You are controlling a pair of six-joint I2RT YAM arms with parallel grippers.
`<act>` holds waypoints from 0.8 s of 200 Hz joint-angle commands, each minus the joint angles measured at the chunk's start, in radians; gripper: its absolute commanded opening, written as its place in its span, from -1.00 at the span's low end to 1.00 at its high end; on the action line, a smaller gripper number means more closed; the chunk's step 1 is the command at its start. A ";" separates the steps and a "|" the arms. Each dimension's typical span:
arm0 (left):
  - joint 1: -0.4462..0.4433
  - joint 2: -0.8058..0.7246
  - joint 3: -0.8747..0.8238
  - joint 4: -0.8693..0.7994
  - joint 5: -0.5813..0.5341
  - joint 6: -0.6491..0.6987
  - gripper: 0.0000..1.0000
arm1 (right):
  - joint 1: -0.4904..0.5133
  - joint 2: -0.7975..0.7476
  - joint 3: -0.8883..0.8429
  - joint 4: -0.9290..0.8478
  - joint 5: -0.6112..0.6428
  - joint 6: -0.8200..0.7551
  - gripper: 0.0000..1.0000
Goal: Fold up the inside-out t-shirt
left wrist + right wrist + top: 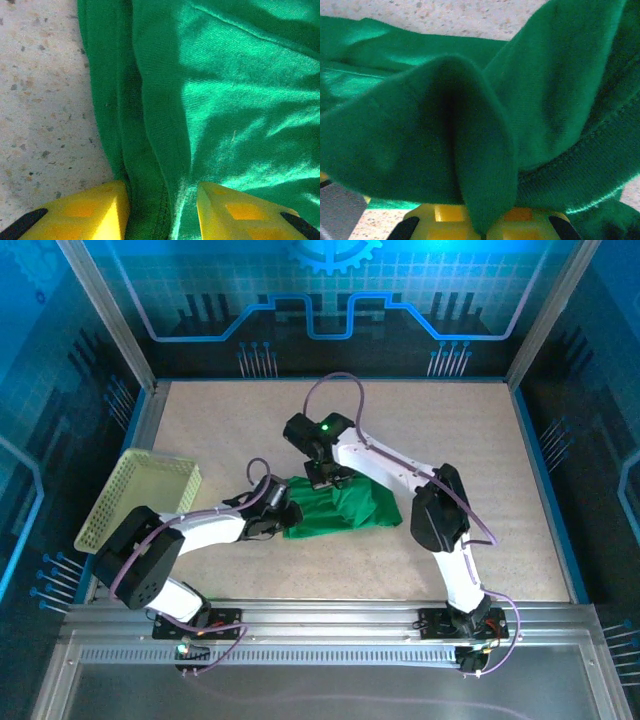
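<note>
Table (480, 440) lies open around the crumpled t-shirt (345, 508).

the t-shirt (345, 508) lies bunched near the middle of the table (480, 440), between the two grippers. the left gripper (285, 520) is at its left end, a fold of cloth between the fingers (95, 210). the right gripper (320, 478) is at its far edge, holding up a pinch of cloth. the basket (140, 495) sits tilted at the table's left edge, well apart from the t-shirt.
</note>
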State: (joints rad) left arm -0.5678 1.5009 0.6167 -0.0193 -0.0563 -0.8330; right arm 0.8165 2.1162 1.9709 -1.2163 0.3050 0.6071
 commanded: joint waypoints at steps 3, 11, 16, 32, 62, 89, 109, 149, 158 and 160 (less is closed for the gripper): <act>-0.006 -0.006 -0.047 -0.019 -0.014 -0.023 -0.19 | 0.016 0.020 0.030 0.016 -0.051 0.039 -1.00; -0.004 -0.007 -0.055 -0.011 -0.013 -0.028 -0.19 | 0.015 0.022 0.029 0.030 -0.073 0.044 -1.00; -0.005 -0.007 -0.059 -0.006 -0.011 -0.031 -0.20 | 0.016 0.022 0.028 0.038 -0.082 0.047 -1.00; -0.005 -0.006 -0.068 0.007 -0.006 -0.036 -0.22 | 0.015 0.028 0.029 0.059 -0.113 0.053 -1.00; -0.005 -0.004 -0.079 0.016 -0.005 -0.040 -0.23 | 0.017 0.037 0.036 0.083 -0.141 0.070 -1.00; -0.004 -0.007 -0.084 0.016 -0.002 -0.041 -0.23 | 0.016 0.056 0.040 0.098 -0.166 0.077 -1.00; -0.005 -0.013 -0.087 0.015 -0.005 -0.042 -0.23 | 0.016 0.072 0.040 0.113 -0.180 0.083 -1.00; -0.006 -0.027 -0.096 0.006 -0.020 -0.051 -0.22 | 0.016 0.099 0.069 0.129 -0.220 0.089 -0.76; -0.004 -0.042 -0.105 0.001 -0.029 -0.058 -0.22 | 0.016 0.098 0.076 0.130 -0.224 0.086 -0.66; -0.005 -0.047 -0.107 0.001 -0.031 -0.059 -0.21 | 0.016 0.097 0.079 0.131 -0.226 0.085 -0.62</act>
State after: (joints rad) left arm -0.5678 1.4757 0.5602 0.0589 -0.0608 -0.8669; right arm 0.8196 2.2044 2.0026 -1.1034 0.1249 0.6811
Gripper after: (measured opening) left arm 0.388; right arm 0.131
